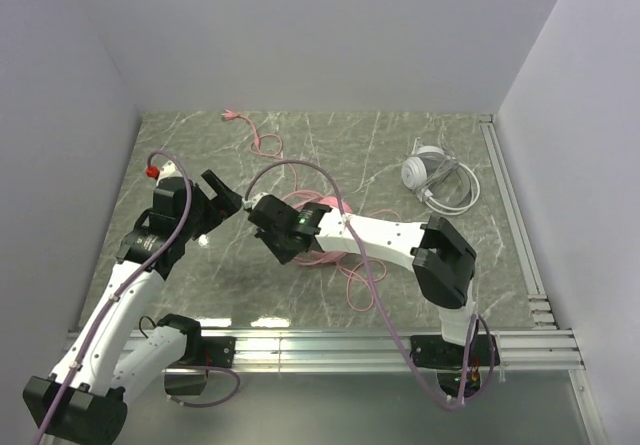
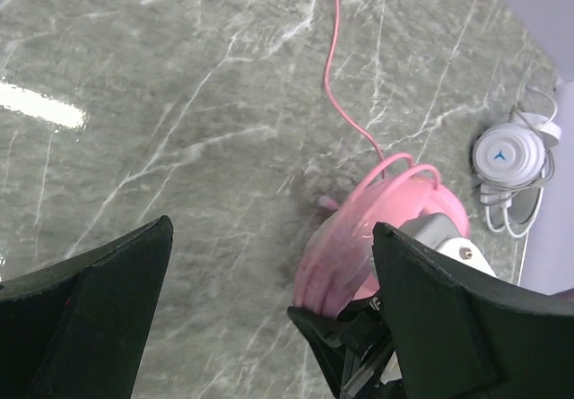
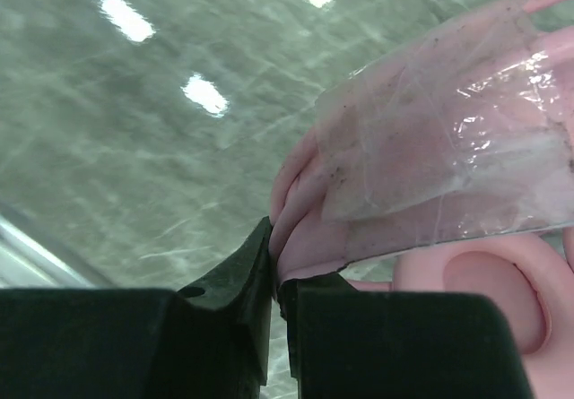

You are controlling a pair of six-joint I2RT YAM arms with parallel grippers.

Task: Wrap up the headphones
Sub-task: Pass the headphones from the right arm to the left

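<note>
The right gripper (image 3: 273, 264) pinches the pink headphones (image 2: 350, 238) at their edge, likely to steady them for winding the pink cord (image 2: 334, 85). Just to the left of them the left gripper (image 1: 225, 195) hovers empty, its jaws spread wide.

Overhead lighting, bright and even; shadows faint. Lamp glare marks the table (image 2: 179, 76) as white patches in all views. My right wrist view is soft behind the pink headphones (image 3: 502, 282): table out of focus.
</note>
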